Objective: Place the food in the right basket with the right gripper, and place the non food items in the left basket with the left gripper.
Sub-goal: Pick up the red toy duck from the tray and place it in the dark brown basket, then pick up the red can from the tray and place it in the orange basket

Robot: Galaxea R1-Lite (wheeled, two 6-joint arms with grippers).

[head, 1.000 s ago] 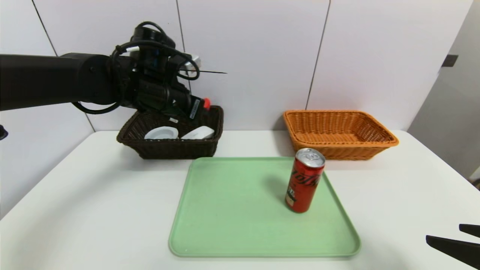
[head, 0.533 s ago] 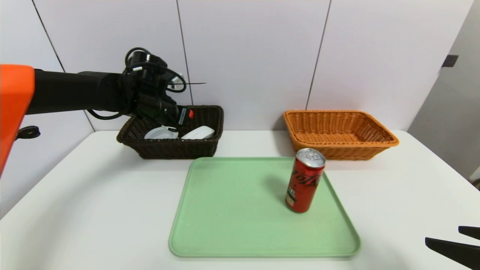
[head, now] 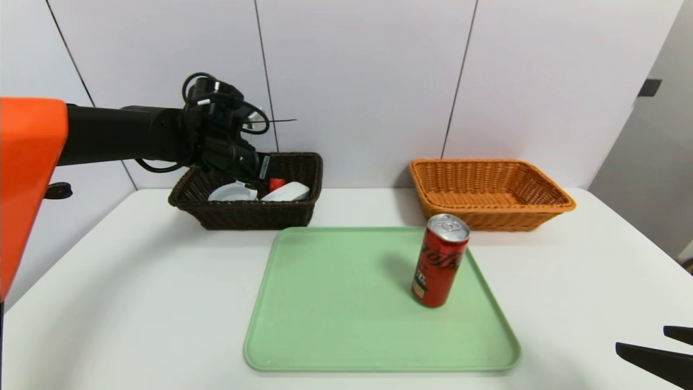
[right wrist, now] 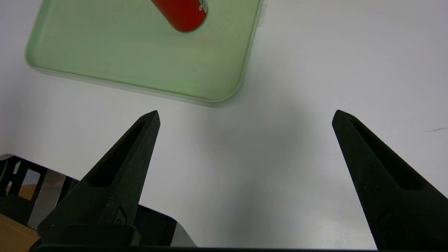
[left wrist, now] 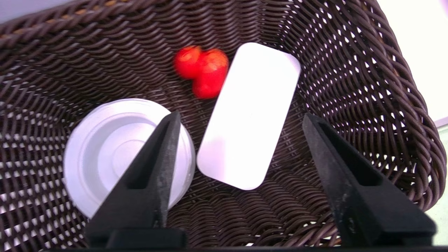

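From the head camera, the left pincer hangs over the dark brown woven wicker basket at the back left of the white surface. Inside the basket lie a white round ribbed disc, a flat white rounded-rectangle box and a small red rubber duck between them. A tall slim red drink can with a silver top stands upright on the right part of a pale green plastic tray. Behind it sits the orange-tan woven wicker basket. The right pincer rests low at the near right corner of the surface, its fingers spread.

The left wrist camera shows the left pincer spread wide and holding nothing, above the basket floor. The duck lies just beside one end of the box; the disc lies apart from it.

The right wrist camera shows the right pincer wide open over bare surface, with the tray's corner and the can's base beyond.
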